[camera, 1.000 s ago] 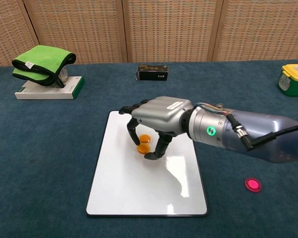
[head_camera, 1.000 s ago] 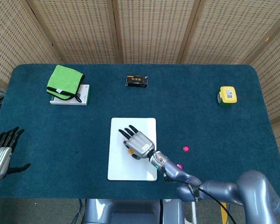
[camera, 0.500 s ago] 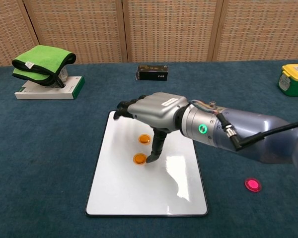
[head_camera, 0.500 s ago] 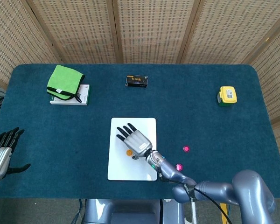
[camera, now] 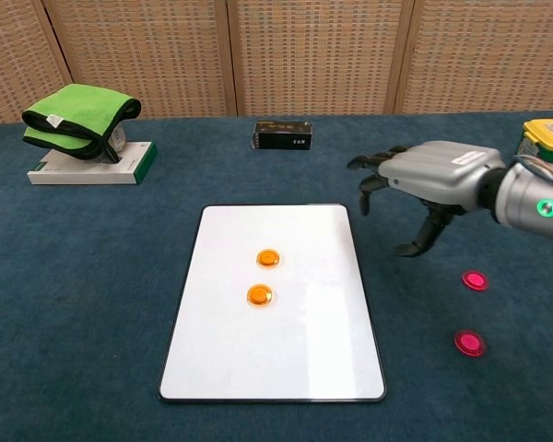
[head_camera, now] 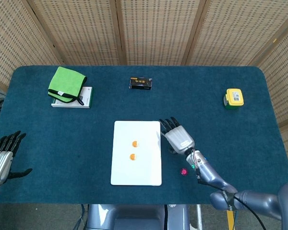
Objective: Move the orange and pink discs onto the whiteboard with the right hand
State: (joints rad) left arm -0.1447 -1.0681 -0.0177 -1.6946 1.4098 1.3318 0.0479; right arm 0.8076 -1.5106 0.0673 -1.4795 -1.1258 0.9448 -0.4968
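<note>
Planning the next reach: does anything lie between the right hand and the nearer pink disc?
Nothing. In the chest view only bare blue tablecloth separates the right hand from the nearer pink disc; the second pink disc lies beyond it.

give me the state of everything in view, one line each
whiteboard: flat on the table, carries two orange discs
orange discs: on the whiteboard, apart
pink discs: on the table, off the whiteboard
right robot hand: open, empty, above the table right of the whiteboard
left robot hand: open, empty, at the table's left edge
green cloth: folded on a box
</note>
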